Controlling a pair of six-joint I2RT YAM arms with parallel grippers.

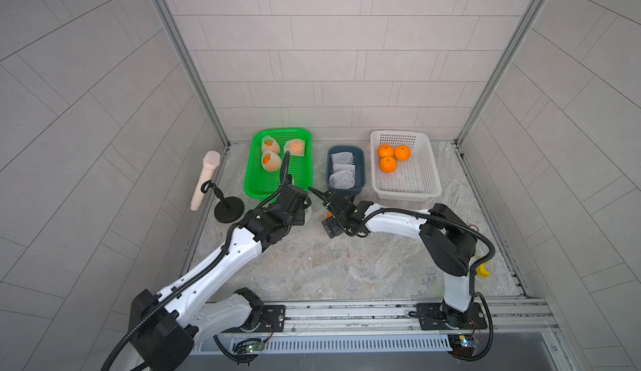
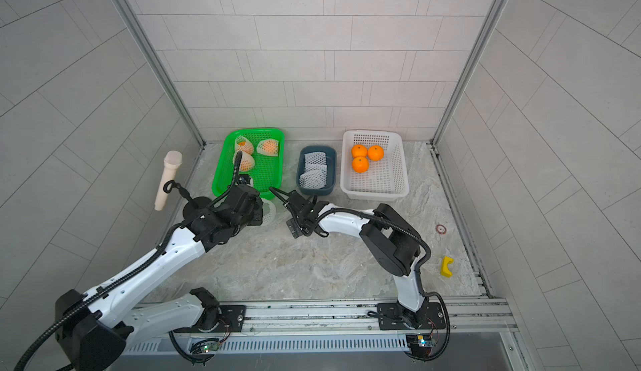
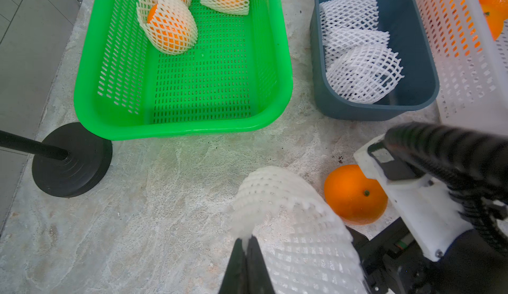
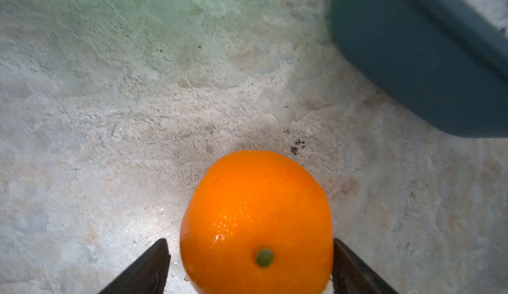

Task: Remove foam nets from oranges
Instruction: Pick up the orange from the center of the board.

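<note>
A bare orange [image 3: 354, 193] rests on the stone table between the two arms. My right gripper [image 4: 250, 240] straddles the orange [image 4: 255, 218]; one finger touches it and a small gap shows at the other. In a top view, only a sliver of this orange [image 1: 328, 215] shows beside the right gripper [image 1: 324, 213]. My left gripper [image 3: 247, 240] is shut on the edge of an empty white foam net [image 3: 288, 224], which hangs just left of the orange. Three netted oranges [image 1: 271, 160] lie in the green basket [image 1: 256, 182].
A dark blue bin [image 1: 360, 164] holds several flattened nets [image 1: 341, 175]. A white perforated basket [image 1: 430, 164] holds three bare oranges [image 1: 387, 164]. A microphone [image 1: 204, 178] on a black stand [image 1: 229, 209] is at the left wall. A yellow piece [image 2: 446, 266] lies at the right.
</note>
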